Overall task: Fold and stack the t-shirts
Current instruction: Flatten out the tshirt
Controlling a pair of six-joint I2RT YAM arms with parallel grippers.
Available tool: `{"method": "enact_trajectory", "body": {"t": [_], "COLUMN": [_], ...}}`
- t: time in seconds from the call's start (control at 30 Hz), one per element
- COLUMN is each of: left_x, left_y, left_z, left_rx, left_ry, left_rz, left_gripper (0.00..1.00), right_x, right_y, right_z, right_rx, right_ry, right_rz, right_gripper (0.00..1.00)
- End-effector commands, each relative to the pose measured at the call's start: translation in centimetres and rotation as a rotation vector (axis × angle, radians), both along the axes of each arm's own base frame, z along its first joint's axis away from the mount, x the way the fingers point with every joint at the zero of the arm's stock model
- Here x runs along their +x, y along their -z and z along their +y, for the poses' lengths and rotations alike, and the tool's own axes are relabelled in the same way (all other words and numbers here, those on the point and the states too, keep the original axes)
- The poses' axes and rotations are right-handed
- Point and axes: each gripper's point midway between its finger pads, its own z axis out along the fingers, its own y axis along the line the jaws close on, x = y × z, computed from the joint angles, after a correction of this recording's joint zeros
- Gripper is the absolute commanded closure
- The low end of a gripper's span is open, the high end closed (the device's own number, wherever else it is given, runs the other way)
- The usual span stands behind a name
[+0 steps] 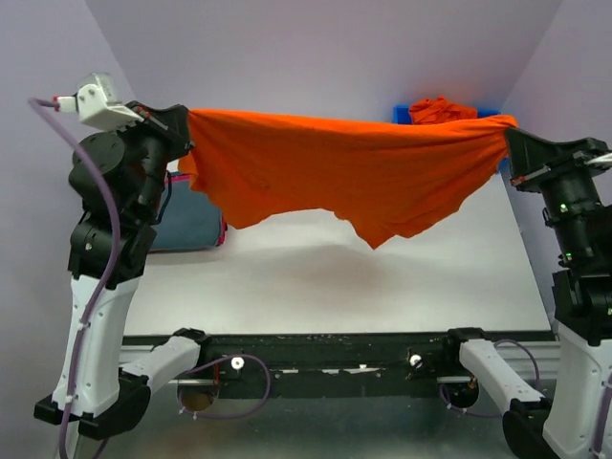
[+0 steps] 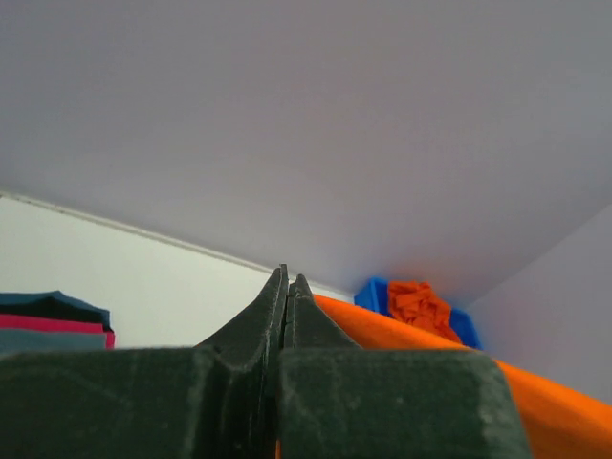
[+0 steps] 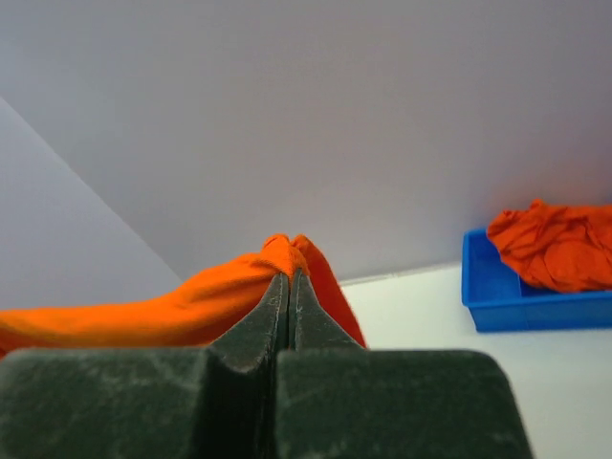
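A bright orange t-shirt (image 1: pixel 344 172) hangs stretched in the air above the white table (image 1: pixel 316 287), held between both arms. My left gripper (image 1: pixel 188 129) is shut on its left end; in the left wrist view the cloth (image 2: pixel 402 330) runs off to the right of the closed gripper (image 2: pixel 289 282). My right gripper (image 1: pixel 509 134) is shut on the right end, with orange cloth (image 3: pixel 191 301) bunched over the closed gripper (image 3: pixel 290 277). A folded stack of t-shirts (image 1: pixel 191 225), grey-blue with a red-pink edge, lies on the table at the left, also visible as the stack (image 2: pixel 48 320) in the left wrist view.
A blue plastic bin (image 1: pixel 406 113) at the back right of the table holds crumpled orange shirts (image 1: pixel 440 108); the bin (image 3: pixel 497 296) also shows in the right wrist view. Lilac walls close the table on three sides.
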Motion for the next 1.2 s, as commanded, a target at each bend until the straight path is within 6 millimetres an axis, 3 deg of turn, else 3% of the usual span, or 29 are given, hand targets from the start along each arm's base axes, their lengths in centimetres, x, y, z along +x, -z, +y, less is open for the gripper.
{"method": "enact_trajectory", "body": {"t": [0.0, 0.1, 0.2, 0.33, 0.4, 0.47, 0.53, 0.63, 0.77, 0.87, 0.93, 1.07, 1.17], "left_x": [-1.0, -0.3, 0.1, -1.0, -1.5, -1.3, -0.1, 2.5, 7.8, 11.2, 12.2, 11.8, 10.2], "left_y": [-1.3, -0.3, 1.7, 4.0, 4.6, 4.6, 4.5, 4.7, 4.4, 4.0, 3.2, 0.9, 0.4], "left_z": [1.6, 1.1, 0.3, 0.1, 0.2, 0.2, -0.2, -1.3, -2.2, -3.1, -3.4, -3.3, -3.1], "left_rx": [0.002, -0.009, -0.019, -0.039, -0.044, -0.038, -0.029, -0.016, 0.008, 0.044, 0.046, 0.032, 0.029], "left_ry": [-0.064, -0.050, -0.016, 0.007, 0.009, 0.004, 0.010, 0.027, -0.006, -0.007, -0.007, 0.000, 0.013], "left_rz": [-0.030, -0.006, 0.029, 0.050, 0.053, 0.049, 0.053, 0.058, 0.055, 0.086, 0.076, 0.018, 0.003], "left_gripper": [1.00, 1.00, 1.00, 1.00, 1.00, 1.00, 1.00, 1.00, 1.00, 1.00, 1.00, 1.00, 1.00], "right_x": [-0.1, 1.7, 2.1, 0.6, -0.5, -0.4, 1.0, 4.8, 10.9, 13.6, 14.8, 15.1, 13.8], "right_y": [-1.0, 0.6, 2.1, 4.4, 4.4, 4.4, 4.5, 5.6, 6.0, 4.4, 3.2, 0.5, 0.3], "right_z": [-0.6, -1.1, -0.5, -0.3, -0.1, -0.1, -0.3, -0.2, 0.0, 0.0, 0.0, 0.1, 0.6], "right_rx": [-0.011, -0.002, -0.009, -0.011, -0.016, -0.018, -0.014, 0.001, 0.027, 0.041, 0.049, 0.034, 0.024], "right_ry": [0.031, 0.066, 0.028, 0.014, 0.001, 0.004, 0.016, 0.019, 0.023, 0.026, 0.026, 0.011, -0.022], "right_rz": [-0.001, 0.095, 0.142, 0.159, 0.140, 0.132, 0.148, 0.217, 0.276, 0.277, 0.271, 0.232, 0.229], "right_gripper": [0.99, 0.99, 0.99, 0.99, 0.99, 0.99, 0.99, 0.99, 0.99, 0.99, 0.99, 0.99, 0.99]}}
